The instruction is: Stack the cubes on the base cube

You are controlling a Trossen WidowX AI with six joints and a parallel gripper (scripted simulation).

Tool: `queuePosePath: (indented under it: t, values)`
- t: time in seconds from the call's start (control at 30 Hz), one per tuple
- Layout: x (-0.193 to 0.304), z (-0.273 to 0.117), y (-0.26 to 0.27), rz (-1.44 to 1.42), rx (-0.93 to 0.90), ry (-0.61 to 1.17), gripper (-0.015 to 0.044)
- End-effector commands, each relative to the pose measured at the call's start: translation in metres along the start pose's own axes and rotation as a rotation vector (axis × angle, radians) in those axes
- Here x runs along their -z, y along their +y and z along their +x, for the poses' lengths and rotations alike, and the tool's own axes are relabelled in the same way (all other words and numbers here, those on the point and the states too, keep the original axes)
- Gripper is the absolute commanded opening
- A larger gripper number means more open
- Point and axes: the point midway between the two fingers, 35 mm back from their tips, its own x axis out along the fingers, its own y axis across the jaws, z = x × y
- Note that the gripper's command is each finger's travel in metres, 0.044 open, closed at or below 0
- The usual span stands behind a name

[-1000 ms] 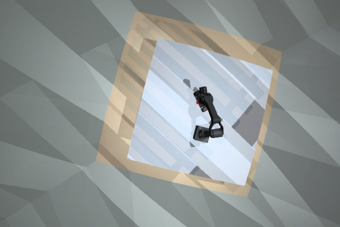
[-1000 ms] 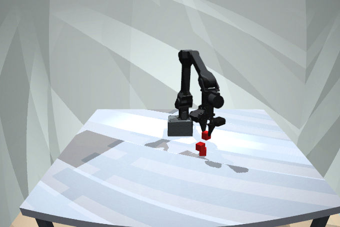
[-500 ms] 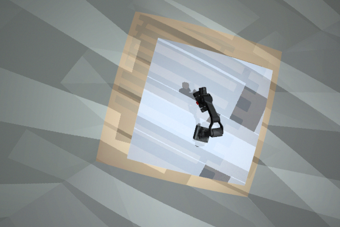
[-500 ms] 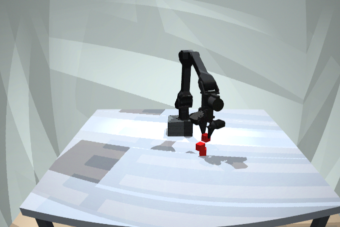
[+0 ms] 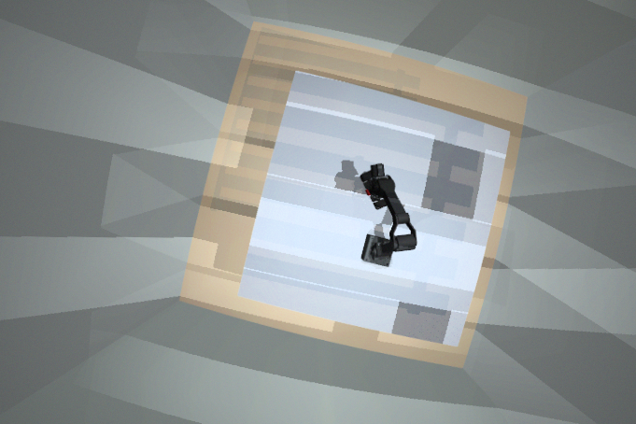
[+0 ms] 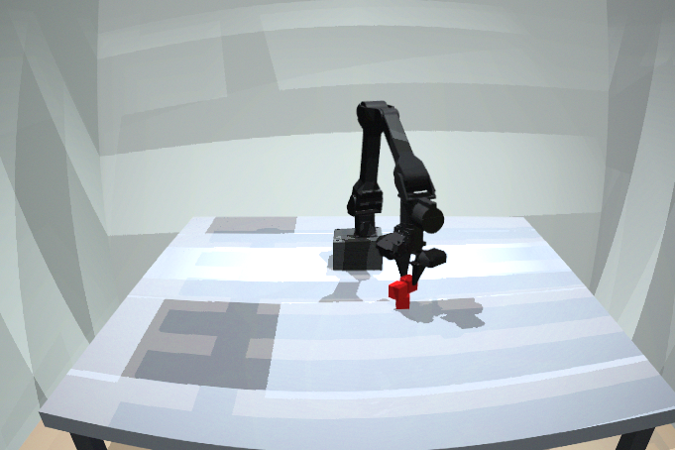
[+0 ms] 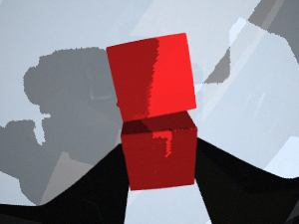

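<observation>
White table (image 5: 328,239) (image 6: 401,413), pale (greyish) walls (image 5: 53,200) (image 6: 348,63)

3 red cubes (image 6: 398,289) (image 7: 154,76), 1 blk arm (image 5: 392,200) (image 6: 370,154), 1 tbl (image 5: 328,239) (image 6: 348,418).

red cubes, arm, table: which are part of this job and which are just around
Part of the job:
- base cube, lowest
- placed cube, on its top
- held cube, between the fingers
- gripper

Just around:
- no loose extras that I can see; only the table underneath
</observation>
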Motion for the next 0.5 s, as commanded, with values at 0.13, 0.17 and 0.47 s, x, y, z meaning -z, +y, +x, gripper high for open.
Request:
queuePosePath:
  t: [0.13, 0.17, 0.47]
  values:
    - [0.0013, 0.0035, -0.0013, 0.0, 0.002, 0.006, 0.0105]
    - [0.0013, 0.0035, -0.0013, 0.0, 0.002, 0.006, 0.0105]
    - [0.0013, 0.005, -0.0013, 0.0, 0.002, 0.006, 0.0105]
